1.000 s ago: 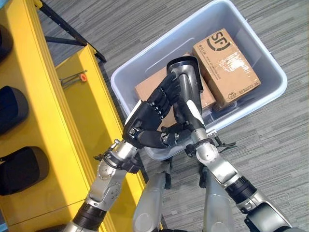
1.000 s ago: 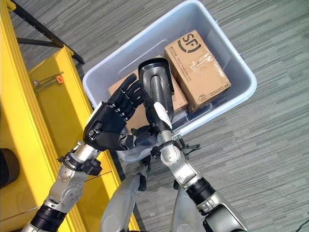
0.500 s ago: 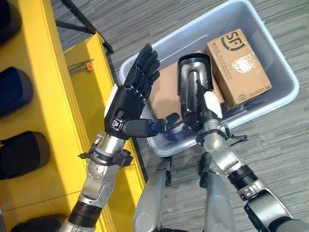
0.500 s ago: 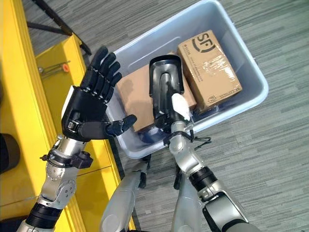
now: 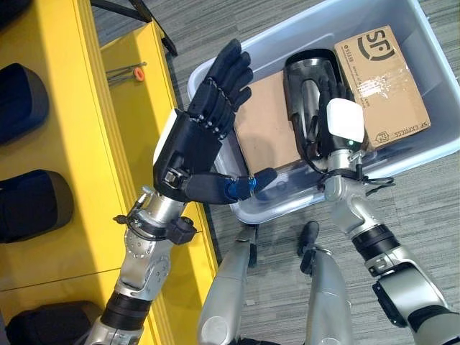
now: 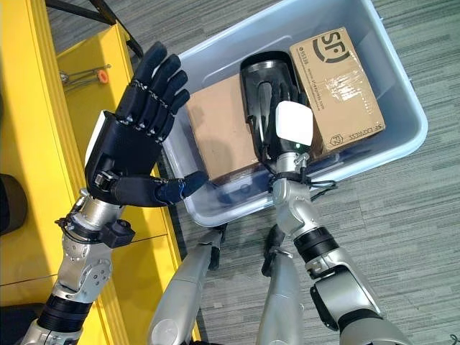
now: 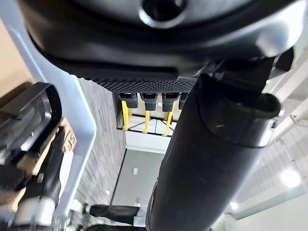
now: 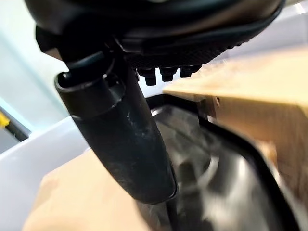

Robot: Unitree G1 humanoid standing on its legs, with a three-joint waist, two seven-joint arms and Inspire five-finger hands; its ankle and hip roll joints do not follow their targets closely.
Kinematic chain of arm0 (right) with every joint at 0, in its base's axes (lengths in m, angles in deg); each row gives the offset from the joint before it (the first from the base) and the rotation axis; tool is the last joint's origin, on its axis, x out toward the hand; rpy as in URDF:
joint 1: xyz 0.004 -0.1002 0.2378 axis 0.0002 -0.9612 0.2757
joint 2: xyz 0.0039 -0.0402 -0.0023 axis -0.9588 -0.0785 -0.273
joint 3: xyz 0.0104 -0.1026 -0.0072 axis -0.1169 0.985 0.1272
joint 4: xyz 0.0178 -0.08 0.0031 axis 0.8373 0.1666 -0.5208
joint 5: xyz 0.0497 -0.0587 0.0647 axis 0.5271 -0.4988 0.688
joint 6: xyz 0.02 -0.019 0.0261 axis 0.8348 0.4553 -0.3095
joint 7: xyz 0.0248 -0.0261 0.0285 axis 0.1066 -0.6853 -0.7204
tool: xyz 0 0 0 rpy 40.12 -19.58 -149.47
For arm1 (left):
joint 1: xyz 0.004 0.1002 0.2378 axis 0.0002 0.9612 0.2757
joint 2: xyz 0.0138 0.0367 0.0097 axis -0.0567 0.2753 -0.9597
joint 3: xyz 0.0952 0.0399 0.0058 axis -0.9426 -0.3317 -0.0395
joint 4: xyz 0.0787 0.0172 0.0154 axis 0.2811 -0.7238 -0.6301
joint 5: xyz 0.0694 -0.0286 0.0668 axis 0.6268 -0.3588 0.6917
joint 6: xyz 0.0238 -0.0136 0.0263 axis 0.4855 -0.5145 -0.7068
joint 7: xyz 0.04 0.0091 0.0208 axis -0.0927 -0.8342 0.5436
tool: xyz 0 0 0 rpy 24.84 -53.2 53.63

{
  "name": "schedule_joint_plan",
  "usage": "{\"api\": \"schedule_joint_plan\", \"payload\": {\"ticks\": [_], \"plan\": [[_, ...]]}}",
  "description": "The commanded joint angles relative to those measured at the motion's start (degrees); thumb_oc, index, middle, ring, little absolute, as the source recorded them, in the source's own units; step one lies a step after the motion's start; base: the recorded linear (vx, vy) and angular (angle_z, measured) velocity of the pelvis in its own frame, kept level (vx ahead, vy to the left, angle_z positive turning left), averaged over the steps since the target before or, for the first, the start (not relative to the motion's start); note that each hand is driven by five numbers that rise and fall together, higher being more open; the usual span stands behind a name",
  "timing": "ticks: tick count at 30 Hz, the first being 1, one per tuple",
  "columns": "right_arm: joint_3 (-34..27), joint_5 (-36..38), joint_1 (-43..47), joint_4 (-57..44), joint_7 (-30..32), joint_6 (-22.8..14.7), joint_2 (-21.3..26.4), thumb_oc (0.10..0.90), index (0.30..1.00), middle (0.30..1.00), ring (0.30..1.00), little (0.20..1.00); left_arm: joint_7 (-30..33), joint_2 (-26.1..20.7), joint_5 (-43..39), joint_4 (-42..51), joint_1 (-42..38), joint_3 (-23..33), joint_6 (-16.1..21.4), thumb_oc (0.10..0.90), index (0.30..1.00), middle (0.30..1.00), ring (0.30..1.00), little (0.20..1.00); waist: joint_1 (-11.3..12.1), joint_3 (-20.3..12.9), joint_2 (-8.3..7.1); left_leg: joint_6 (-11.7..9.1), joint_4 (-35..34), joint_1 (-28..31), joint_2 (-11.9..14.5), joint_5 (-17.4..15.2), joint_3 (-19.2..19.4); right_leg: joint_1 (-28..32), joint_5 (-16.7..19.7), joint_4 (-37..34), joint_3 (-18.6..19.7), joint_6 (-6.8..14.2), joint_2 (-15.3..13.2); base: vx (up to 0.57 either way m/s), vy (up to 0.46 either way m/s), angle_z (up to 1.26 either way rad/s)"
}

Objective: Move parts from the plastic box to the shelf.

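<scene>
While the left robot hand (image 5: 194,144) is spread open, the right robot hand (image 5: 327,118) is open against the black part (image 5: 307,79).

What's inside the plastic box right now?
Two cardboard boxes and a black part, with the right hand on it, lie in the plastic box. Anything underneath is covered.

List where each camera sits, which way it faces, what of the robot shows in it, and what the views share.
Left eye view: on the head, looking down at the pale grey plastic box and yellow metal shelf; both arms show.
Right eye view: beside it, same scene; raised left hand, right hand on the black moulded part.
Left wrist view: along the left hand, box rim beyond.
Right wrist view: along the right hand onto the part and brown cardboard boxes.
Shared: box and part.
</scene>
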Motion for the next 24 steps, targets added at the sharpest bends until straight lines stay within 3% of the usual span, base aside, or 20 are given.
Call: {"api": "schedule_joint_plan", "payload": {"ticks": [1, 5, 8, 11, 12, 13, 15, 18, 19, 24], "plan": [[2.9, -9.3, 12.0, -5.0, -0.2, -2.8, 4.7, 0.900, 1.000, 1.000, 1.000, 1.000, -3.9, -1.3, -5.5, 10.2, -1.5, 2.0, 3.3, 0.900, 1.000, 1.000, 1.000, 1.000, 1.3, -0.6, 0.61, 2.5, 1.1, 1.6, -3.9, -8.0, 3.4, 1.0, -4.6, 3.2, -1.3, -0.1, 1.8, 0.00, -0.032, 0.03], [4.8, -13.8, 14.4, -4.8, -2.8, -2.8, 8.2, 0.900, 1.000, 1.000, 1.000, 1.000, -6.4, -2.7, -8.0, 10.5, -0.2, 2.6, 3.3, 0.900, 1.000, 1.000, 1.000, 1.000, 1.7, -0.6, -0.05, 2.2, 1.6, 1.4, -3.8, -8.1, 3.2, 1.0, -4.6, 3.3, -1.5, 0.0, 1.7, 0.00, -0.048, 0.05], [7.0, -12.1, 15.8, -4.8, -4.2, 0.3, 10.5, 0.900, 1.000, 1.000, 1.000, 1.000, -7.3, -3.8, -9.1, 10.8, 0.7, 3.0, 3.8, 0.900, 1.000, 1.000, 1.000, 1.000, 1.9, -0.6, -0.31, 2.1, 1.4, 1.5, -3.6, -8.0, 3.3, 1.3, -4.5, 2.6, -1.6, -0.1, 1.9, -0.01, -0.016, 0.03], [7.4, -3.5, 16.0, -3.8, -1.4, 2.5, 11.7, 0.900, 1.000, 1.000, 1.000, 1.000, -7.3, -4.5, -9.7, 11.1, 1.5, 3.1, 4.2, 0.900, 1.000, 1.000, 1.000, 1.000, 1.9, -0.6, -0.48, 2.1, 1.6, 1.4, -3.4, -8.1, 3.3, 1.2, -4.5, 2.5, -1.6, -0.2, 1.9, 0.00, 0.000, 0.00], [5.4, 8.9, 15.1, -3.2, 3.4, 3.2, 9.9, 0.900, 1.000, 1.000, 1.000, 1.000, -7.1, -4.2, -9.9, 11.2, 1.9, 2.8, 5.1, 0.900, 1.000, 1.000, 1.000, 1.000, 1.6, -0.6, -0.21, 2.2, 1.4, 1.4, -3.3, -8.2, 3.6, 1.0, -4.2, 2.3, -1.4, -0.3, 2.2, -0.01, 0.031, -0.01], [4.9, 11.4, 14.8, -3.3, 4.9, 3.2, 9.2, 0.900, 1.000, 1.000, 1.000, 1.000, -7.1, -4.0, -9.8, 11.2, 1.9, 2.6, 5.4, 0.900, 1.000, 1.000, 1.000, 1.000, 1.6, -0.6, -0.08, 2.2, 1.4, 1.5, -3.3, -8.2, 3.7, 1.0, -4.2, 2.1, -1.4, -0.4, 2.2, -0.01, 0.047, -0.03], [2.8, 15.9, 13.9, -3.9, 6.2, 1.7, 7.8, 0.900, 1.000, 1.000, 1.000, 1.000, -6.3, -4.0, -9.4, 11.5, 1.9, 2.4, 5.7, 0.900, 1.000, 1.000, 1.000, 1.000, 1.3, -0.6, 0.15, 2.3, 1.2, 1.6, -3.3, -8.3, 3.7, 1.0, -4.2, 1.8, -1.1, -0.5, 2.4, -0.01, 0.041, -0.05], [-1.2, 20.6, 10.9, -7.9, 8.8, -5.5, 4.7, 0.900, 1.000, 1.000, 1.000, 1.000, -5.1, -2.9, -8.2, 11.6, 1.4, 2.5, 6.1, 0.900, 1.000, 1.000, 1.000, 1.000, 0.4, -0.6, 0.49, 2.4, 0.8, 1.7, -3.4, -8.3, 4.2, 0.5, -4.2, 1.7, -0.4, -0.6, 3.1, -0.01, 0.053, -0.09], [-1.6, 21.0, 10.4, -9.0, 8.8, -5.8, 4.2, 0.900, 1.000, 1.000, 1.000, 1.000, -4.9, -2.8, -8.0, 11.6, 1.3, 2.5, 6.1, 0.900, 1.000, 1.000, 1.000, 1.000, 0.3, -0.6, 0.49, 2.4, 0.8, 1.8, -3.4, -8.3, 4.3, 0.5, -4.1, 1.7, -0.3, -0.6, 3.2, -0.01, 0.044, -0.07], [-5.0, 28.7, 3.2, -24.6, 9.3, -13.6, -1.2, 0.900, 1.000, 1.000, 1.000, 1.000, -1.6, -1.4, -4.8, 12.8, 1.0, 3.5, 6.2, 0.900, 1.000, 1.000, 1.000, 1.000, -2.0, -0.6, 0.13, 2.3, 0.4, 1.9, -3.4, -8.4, 5.5, -0.2, -3.7, 1.0, 1.2, -0.4, 4.2, -0.01, 0.067, -0.11]]}}
